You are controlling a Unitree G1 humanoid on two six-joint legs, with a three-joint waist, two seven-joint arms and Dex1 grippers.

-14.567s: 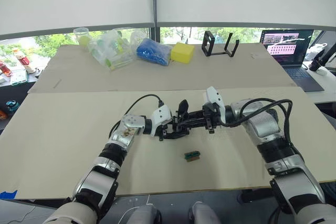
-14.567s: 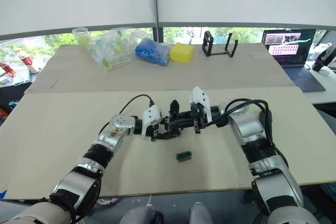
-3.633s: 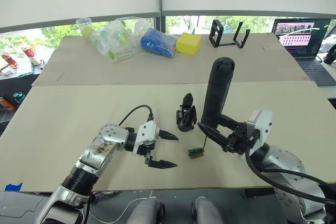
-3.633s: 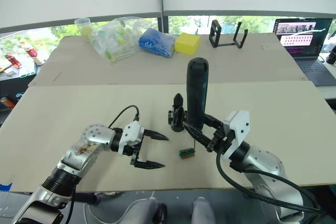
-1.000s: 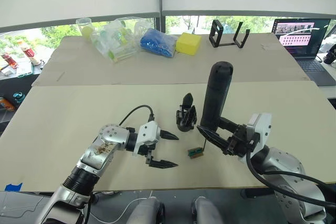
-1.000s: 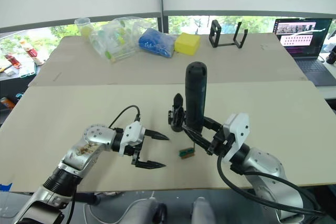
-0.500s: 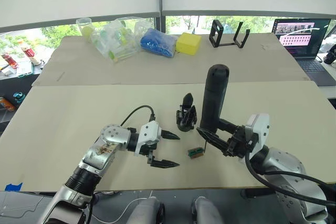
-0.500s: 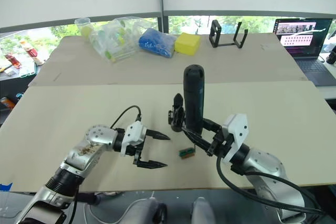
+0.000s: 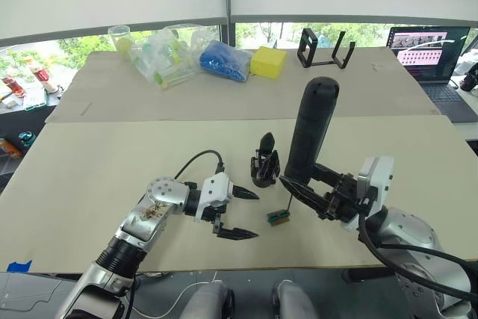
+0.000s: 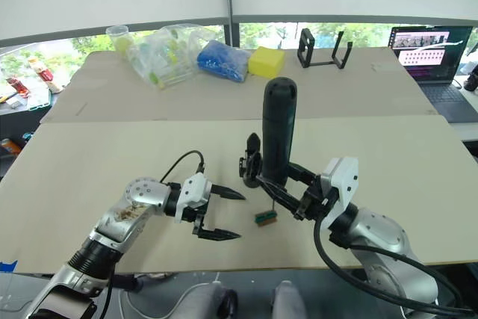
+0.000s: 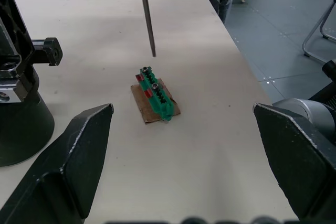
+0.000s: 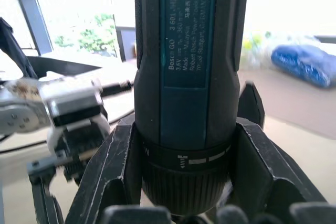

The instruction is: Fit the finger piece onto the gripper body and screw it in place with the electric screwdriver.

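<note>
The gripper body (image 9: 264, 170) stands upright mid-table with a pointed black prong rising from it; I cannot tell the finger piece apart from that prong. Just right of it, my right gripper (image 9: 320, 195) is shut on the electric screwdriver (image 9: 307, 136), a thick black cylinder held nearly upright. Its thin bit (image 11: 147, 14) points down, with the tip just above a small green-and-brown block (image 9: 278, 217). My left gripper (image 9: 252, 215) lies low on the table left of the block. It is open wide and holds nothing, its fingers (image 11: 79, 150) facing the block (image 11: 155, 94).
The far table holds clear plastic bags (image 9: 160, 57), a blue bag (image 9: 221, 60), a yellow block (image 9: 268, 62) and a black stand (image 9: 323, 48). A laptop (image 9: 429, 46) sits at far right. The table's front edge (image 9: 299, 267) runs close below both grippers.
The screwdriver's top has tipped slightly up and to the right in my right gripper. My left gripper has edged a little toward the green block, still open.
</note>
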